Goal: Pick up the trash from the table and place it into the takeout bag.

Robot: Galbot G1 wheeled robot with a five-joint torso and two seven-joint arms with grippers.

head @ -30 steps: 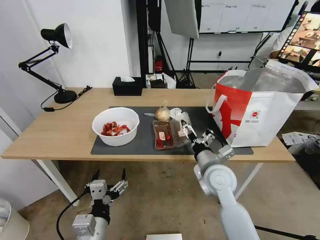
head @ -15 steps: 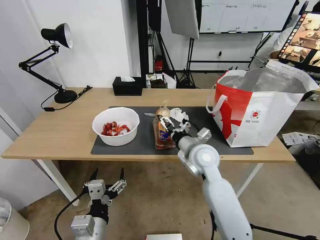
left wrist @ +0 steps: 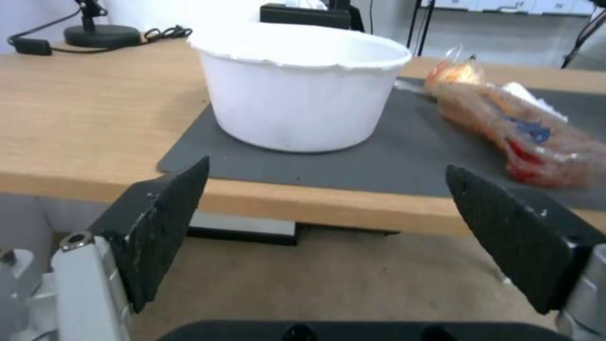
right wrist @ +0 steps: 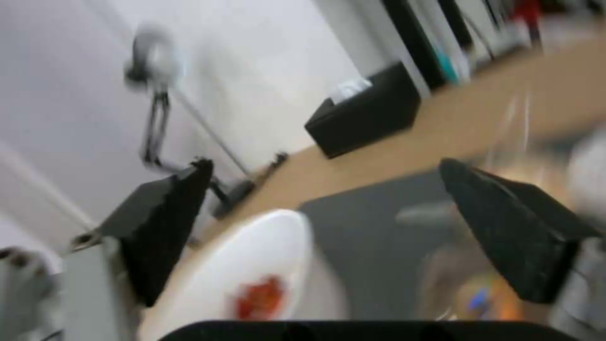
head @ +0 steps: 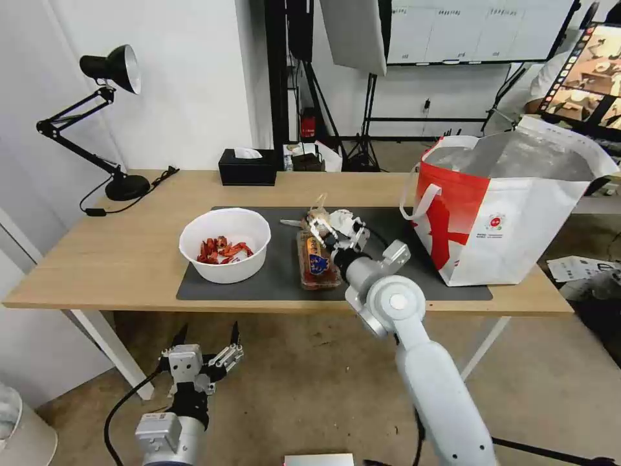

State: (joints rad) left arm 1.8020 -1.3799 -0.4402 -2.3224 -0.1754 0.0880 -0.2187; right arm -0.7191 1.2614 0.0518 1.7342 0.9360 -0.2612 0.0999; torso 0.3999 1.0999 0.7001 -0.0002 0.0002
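Right tool [head: 336,232] spread open, empty, above the crinkled clear plastic hinged tray [head: 317,260].
Tray lies mid-mat on the light-wood tabletop [head: 129,259]; glossy white boxy takeout bag [head: 511,213] far right; left tool [head: 204,336] open, low.

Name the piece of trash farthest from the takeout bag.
The white bowl of red shell scraps. It sits at the mat's left end; the clear tray, napkin and knotted bag lie closer to the takeout bag.

— On dark grey mat of light-wood table [head: 129,259]: white round bowl [head: 224,245], upright, red shell scraps inside. Beside it, clear plastic hinged tray [head: 317,262], closed, food bits within.

— Behind tray: knotted clear bag, tan contents [head: 316,213]; crumpled white napkin [head: 344,221]. Far right: boxy white-and-red takeout bag [head: 498,217], upright, open.
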